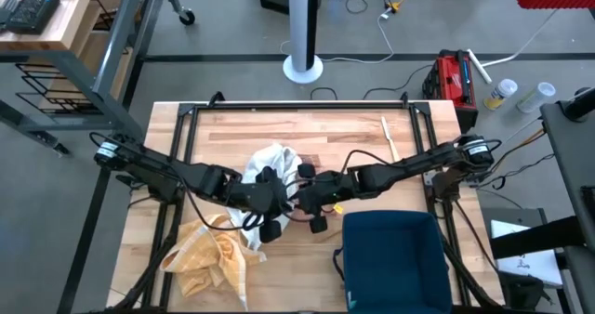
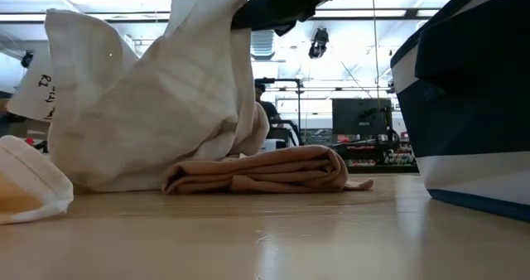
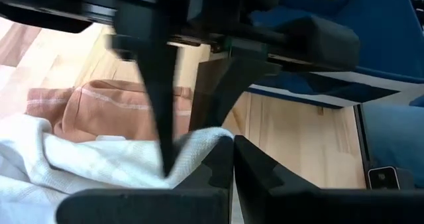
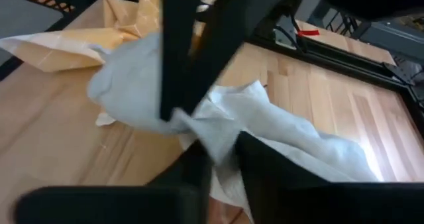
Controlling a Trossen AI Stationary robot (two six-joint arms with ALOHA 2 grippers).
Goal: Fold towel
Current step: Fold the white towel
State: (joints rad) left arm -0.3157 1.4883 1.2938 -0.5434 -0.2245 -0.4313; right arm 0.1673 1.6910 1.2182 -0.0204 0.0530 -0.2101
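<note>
Pinching the white towel (image 1: 271,162) at mid-table, the left gripper (image 1: 270,195) has its fingers clamped together on the cloth — the right gripper (image 1: 304,199) meets it there, fingers nipped on a towel edge too. Lifted fabric drapes over a folded tan cloth (image 2: 265,171) — a yellow cloth (image 1: 206,255) and dark blue bin (image 1: 395,258) sit nearer the front.

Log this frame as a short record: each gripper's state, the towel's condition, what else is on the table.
left gripper: shut on white towel, mid-table
right gripper: closed on the same towel's edge, facing the left gripper
white towel: bunched, lifted off the table, unfolded
yellow cloth: crumpled, near left front corner
tan cloth: folded, lying flat under the towel
blue bin: right front of table
</note>
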